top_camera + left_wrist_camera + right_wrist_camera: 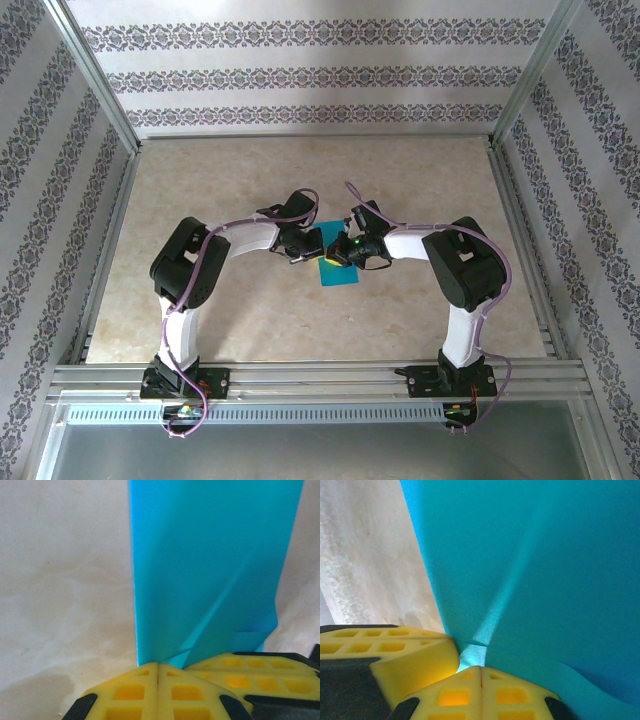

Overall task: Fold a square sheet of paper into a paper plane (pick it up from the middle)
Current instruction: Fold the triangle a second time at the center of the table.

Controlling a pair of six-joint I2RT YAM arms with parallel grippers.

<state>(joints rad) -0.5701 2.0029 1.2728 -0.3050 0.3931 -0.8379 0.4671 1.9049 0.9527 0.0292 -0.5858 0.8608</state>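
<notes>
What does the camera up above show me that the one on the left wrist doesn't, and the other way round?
From above: the whole left arm and right arm, bent inward to meet over the middle of the table, with patterned walls around. From the left wrist: a diagonal crease across the sheet of paper, and the left gripper shut, its yellow tips right at the sheet's near edge. Both: that teal-blue sheet on the pale table.

Here's a robot lab cell: aluminium frame [92, 75] boxing the marble-look surface [250, 320], patterned wall panels [320, 75] around it, left arm [185, 270] and right arm [465, 265] bolted at its near edge.
</notes>
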